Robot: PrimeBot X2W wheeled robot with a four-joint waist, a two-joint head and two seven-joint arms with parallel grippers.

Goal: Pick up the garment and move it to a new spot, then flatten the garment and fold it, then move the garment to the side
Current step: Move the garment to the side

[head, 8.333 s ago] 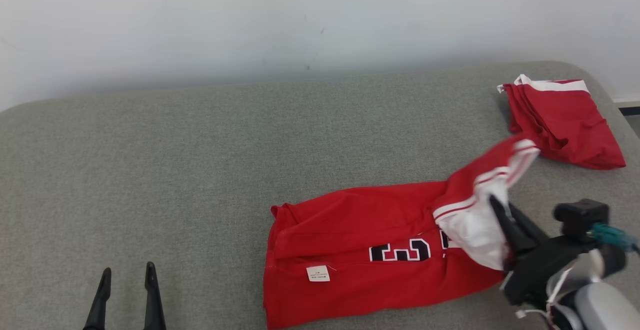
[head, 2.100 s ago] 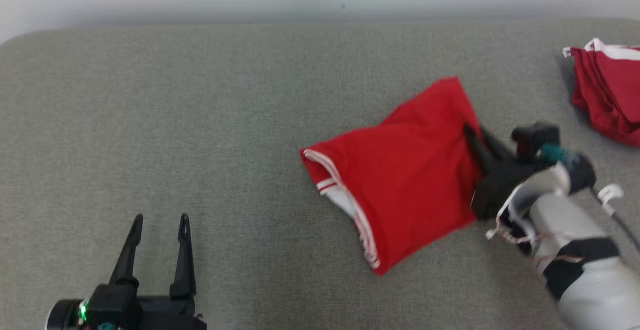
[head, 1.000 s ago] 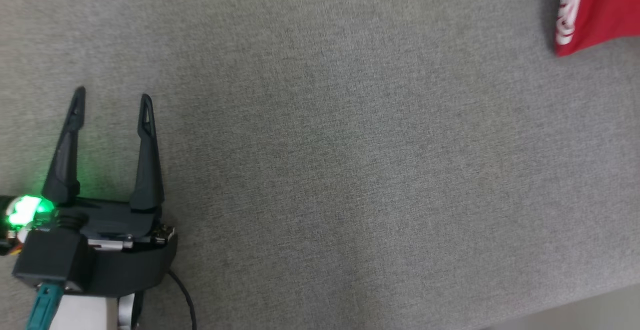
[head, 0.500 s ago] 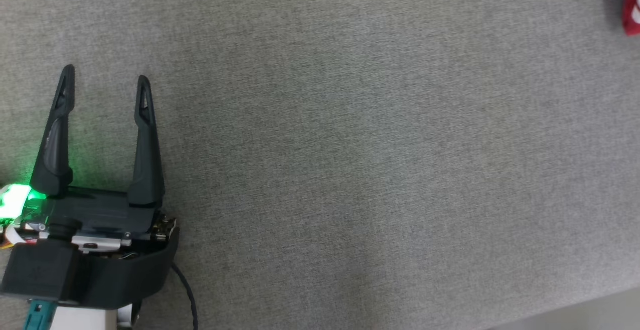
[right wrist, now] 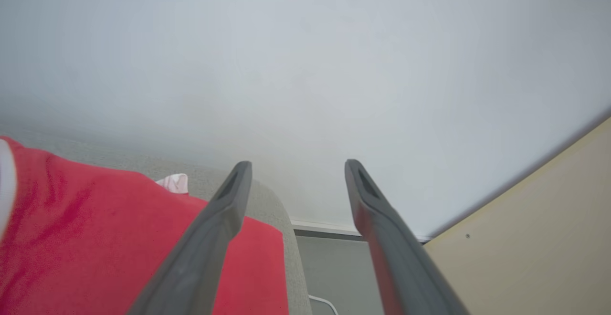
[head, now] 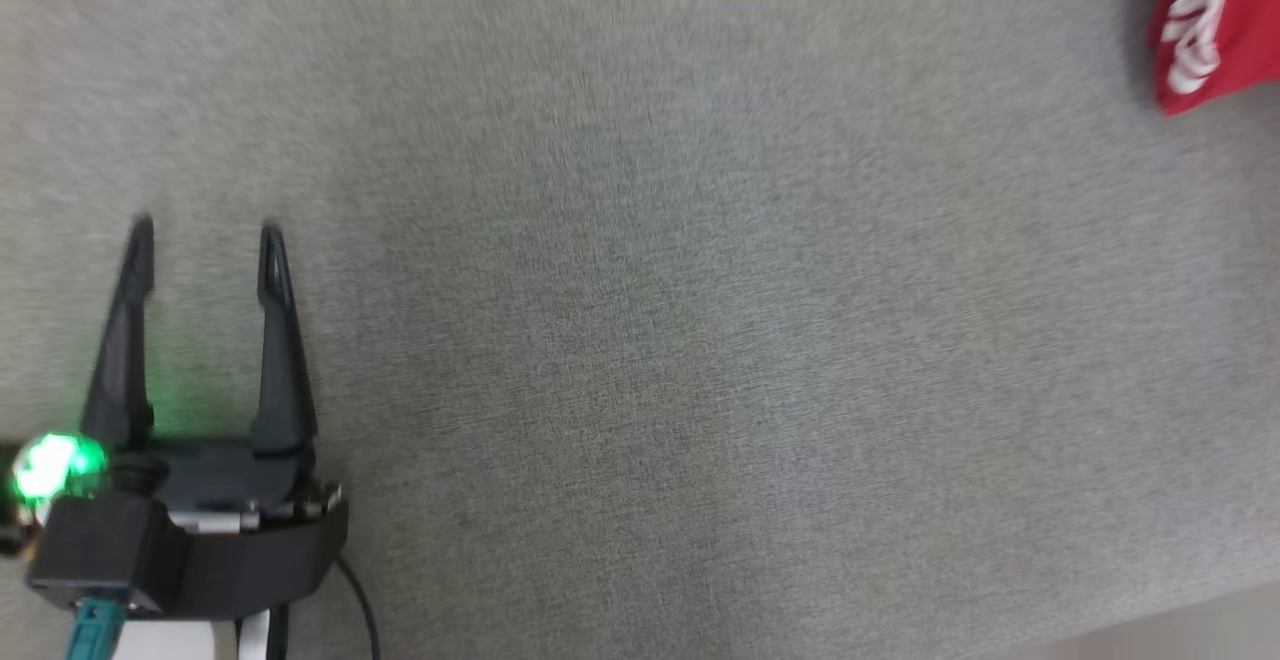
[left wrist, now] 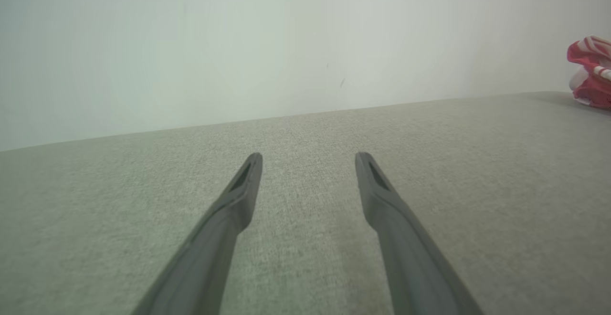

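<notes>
Left pincer [head: 205, 235] spread wide, empty, low over bare grey bench [head: 700, 340]. Right pincer [right wrist: 298, 163] spread too, gripping nothing, just above red garment [right wrist: 95, 238], which lies at the bench's rounded right corner near the wall.

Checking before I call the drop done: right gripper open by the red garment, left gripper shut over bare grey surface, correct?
No: the left gripper is open, as the left wrist view shows, over bare grey surface. The right gripper is open by the red garment.
</notes>
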